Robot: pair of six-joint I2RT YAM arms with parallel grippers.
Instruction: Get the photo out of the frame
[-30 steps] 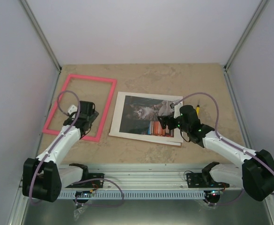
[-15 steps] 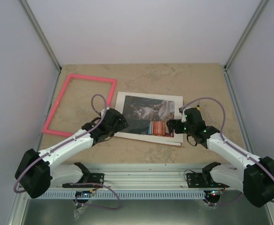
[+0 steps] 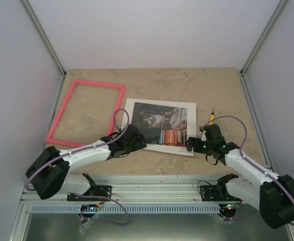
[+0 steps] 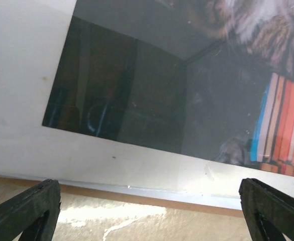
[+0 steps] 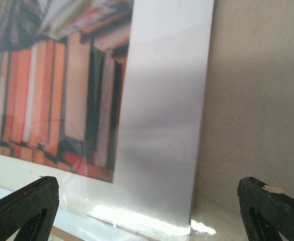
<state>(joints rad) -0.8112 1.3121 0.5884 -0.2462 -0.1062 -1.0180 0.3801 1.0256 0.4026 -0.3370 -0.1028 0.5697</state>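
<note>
The pink frame point(image 3: 99, 83) is laid flat at the far left of the table point(image 3: 212, 85), well apart from the right gripper. The photo point(image 3: 159, 123) is laid mid-table, its near-left corner just beyond the left gripper point(image 3: 140, 142) and its near-right corner beside the right gripper point(image 3: 192, 144). Both grippers are spread wide and nothing is held.

Overhead camera; wrist cameras close above photo point(image 3: 159, 125)
</note>
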